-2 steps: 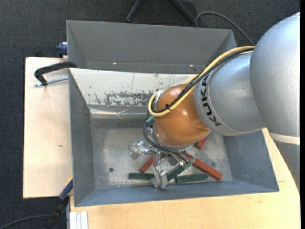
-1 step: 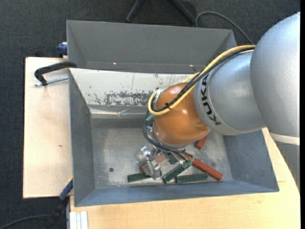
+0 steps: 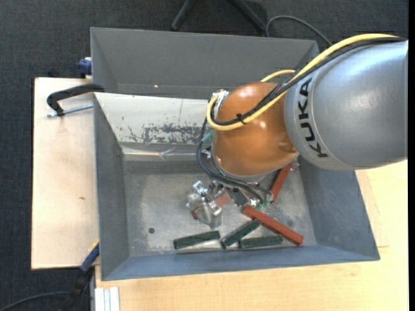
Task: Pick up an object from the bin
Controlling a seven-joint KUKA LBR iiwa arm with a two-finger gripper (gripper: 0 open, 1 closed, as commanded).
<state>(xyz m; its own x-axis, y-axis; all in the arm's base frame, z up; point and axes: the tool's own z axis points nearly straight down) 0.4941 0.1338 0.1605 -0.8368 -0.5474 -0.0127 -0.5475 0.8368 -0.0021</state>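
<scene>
My gripper hangs low in the middle of the bin, just under the arm's orange cover, its metal end close above the floor. Right of it a red flat stick lies slanting toward the front right corner. A second red stick pokes out from under the cover further back. Along the front wall lie three dark green sticks: one at the left, one tilted in the middle, one at the right. Another red stick shows at the gripper.
The arm and its orange cover hide the bin's right middle part. The left half of the bin floor is bare metal with a small dark spot. The back wall slopes up steeply behind the gripper.
</scene>
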